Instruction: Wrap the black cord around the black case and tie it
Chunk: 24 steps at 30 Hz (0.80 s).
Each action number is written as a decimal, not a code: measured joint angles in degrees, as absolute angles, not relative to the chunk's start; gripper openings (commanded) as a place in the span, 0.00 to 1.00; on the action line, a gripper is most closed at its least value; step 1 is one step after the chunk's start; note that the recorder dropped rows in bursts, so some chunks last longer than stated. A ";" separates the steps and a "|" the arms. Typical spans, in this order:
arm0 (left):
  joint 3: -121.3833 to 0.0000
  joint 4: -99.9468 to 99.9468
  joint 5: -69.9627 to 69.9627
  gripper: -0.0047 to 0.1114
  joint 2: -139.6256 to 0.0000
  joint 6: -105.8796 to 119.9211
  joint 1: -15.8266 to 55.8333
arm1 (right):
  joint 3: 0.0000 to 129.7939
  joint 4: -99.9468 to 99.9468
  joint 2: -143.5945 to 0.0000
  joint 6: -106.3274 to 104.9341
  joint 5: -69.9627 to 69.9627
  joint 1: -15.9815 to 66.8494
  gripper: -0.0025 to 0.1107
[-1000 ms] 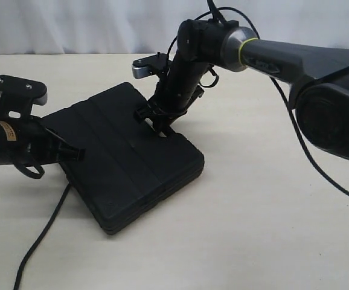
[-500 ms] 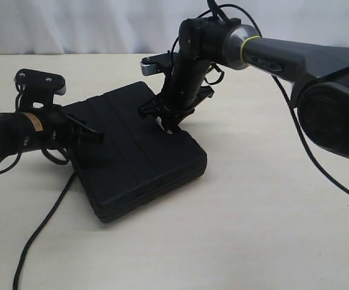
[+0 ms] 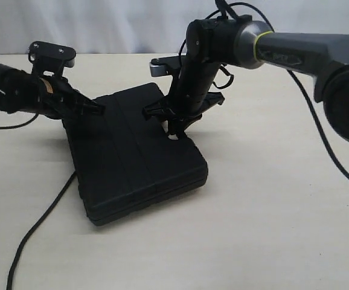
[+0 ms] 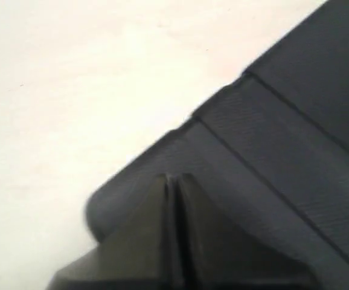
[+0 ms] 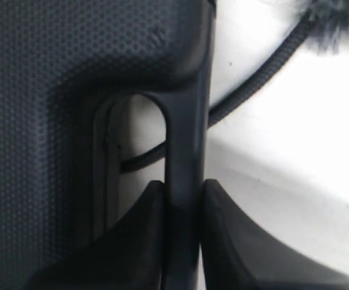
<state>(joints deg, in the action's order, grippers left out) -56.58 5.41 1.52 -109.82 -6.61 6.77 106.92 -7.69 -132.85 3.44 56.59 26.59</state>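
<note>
Nearest you, the black cord [image 3: 40,223] trails across the table [image 3: 271,229] from the front left and curves away to slip under the left side of the black case [image 3: 132,163]. The case lies lid-up, just left of centre. Its lid ribs run from near to far, leaning left as they recede, and its handle edge faces right. Foreshortening keeps you from telling for sure which side is the longer.

On that handle edge, your right gripper [image 3: 174,128] is clamped on the handle bar [image 5: 183,121], one finger on each side, next to the slot [image 5: 132,133]. The right wrist view shows the cord passing beneath the slot and out over the table to a frayed tuft [image 5: 337,18].

At the case's far left corner, your left gripper [image 3: 95,109] has its jaws pressed together, tips at the case's edge; you cannot tell whether they touch it.

Your left arm comes in low from the left edge, roughly level, pointing right. Your right arm reaches in level from the right edge, then its wrist bends steeply down and leftward onto the case. A pale curtain [image 3: 102,24] hangs behind.
</note>
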 measured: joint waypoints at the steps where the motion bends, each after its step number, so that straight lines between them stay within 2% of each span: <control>1: -57.78 5.41 4.10 0.04 -109.82 -6.31 6.17 | 105.85 -7.40 -132.01 3.93 55.93 26.59 0.06; 6: -61.60 5.50 17.72 0.04 -106.72 -5.94 4.68 | 102.31 -6.40 -129.65 5.37 53.71 26.59 0.06; 11: -60.25 5.63 20.63 0.04 -98.72 -5.03 5.54 | 100.66 -6.40 -129.67 6.94 52.01 26.48 0.06; 17: -48.00 2.42 10.70 0.04 -89.77 -4.81 6.62 | 100.52 -6.30 -127.90 7.05 51.67 26.48 0.06; 24: -34.51 -1.77 -3.46 0.04 -87.68 -5.22 6.62 | 100.52 -7.44 -122.99 6.63 51.67 26.48 0.06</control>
<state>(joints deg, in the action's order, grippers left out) -34.51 -1.77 -3.46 -87.68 -5.22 6.62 100.52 -7.44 -122.99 6.63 51.67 26.48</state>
